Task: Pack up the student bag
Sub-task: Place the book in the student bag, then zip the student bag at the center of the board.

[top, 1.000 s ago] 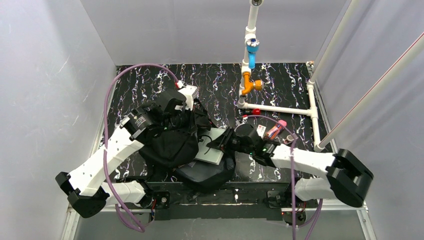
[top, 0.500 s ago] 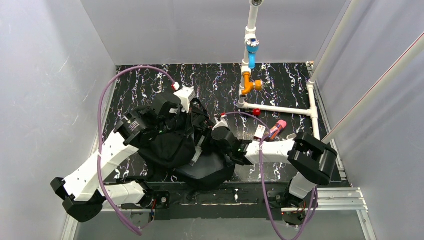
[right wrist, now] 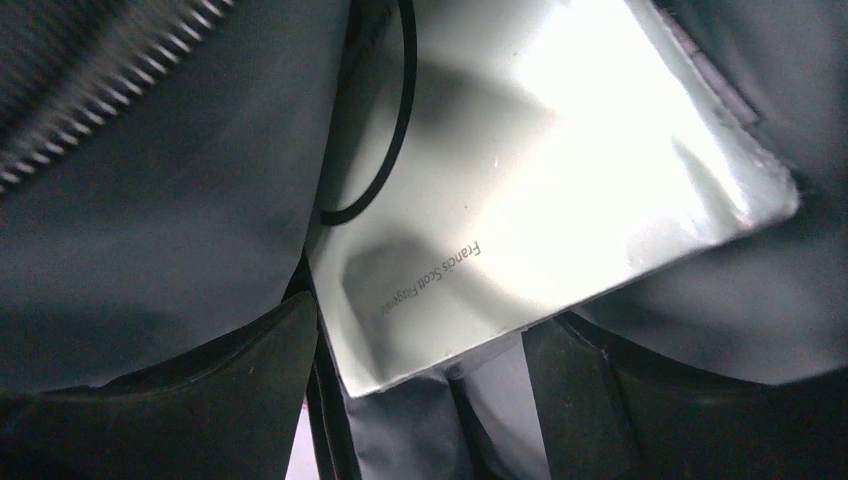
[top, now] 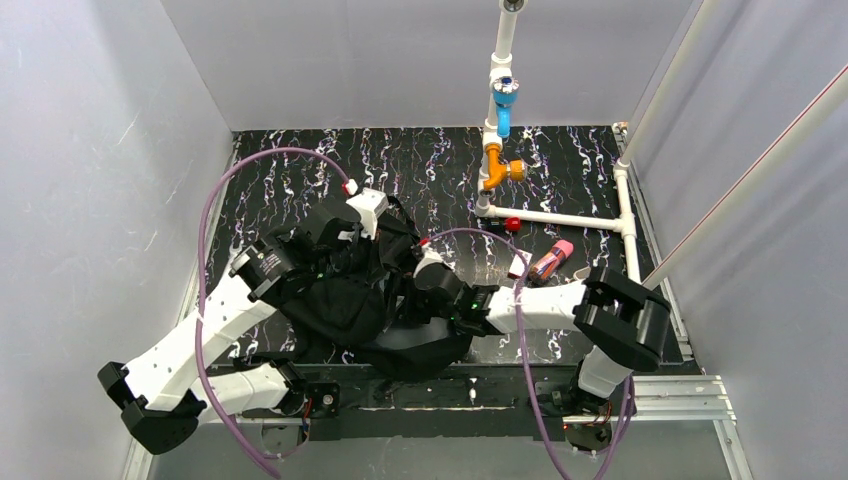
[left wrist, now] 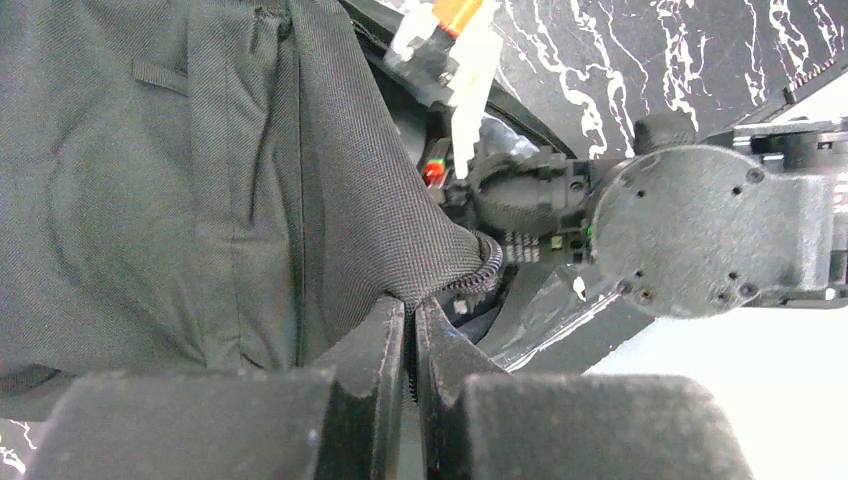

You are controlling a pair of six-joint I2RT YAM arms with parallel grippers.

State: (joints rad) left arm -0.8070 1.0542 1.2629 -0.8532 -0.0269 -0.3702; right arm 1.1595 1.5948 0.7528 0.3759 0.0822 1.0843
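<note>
The student bag (top: 335, 305) is a big black backpack lying at the table's near middle. My left gripper (left wrist: 410, 305) is shut on the bag's (left wrist: 200, 180) zipper edge and holds the mouth up. My right gripper (right wrist: 420, 325) reaches into the bag from the right, its head (top: 440, 285) at the mouth. Its jaws stand open on either side of the near corner of a pale grey-green book (right wrist: 560, 170) without pinching it. The book lies inside against the dark lining (right wrist: 150, 230), with a black cord loop across it. In the top view the book is hidden.
A white pipe frame (top: 555, 218) with blue and orange fittings (top: 503, 110) stands at the back right. A pink-and-red item (top: 552, 260) and a small white item (top: 520, 263) lie just behind my right forearm. Grey walls enclose the table on three sides.
My right arm has pushed left into the bag carrying the book, and its jaws have opened off it. The book has gone out of the top view. My left arm has shifted slightly.
</note>
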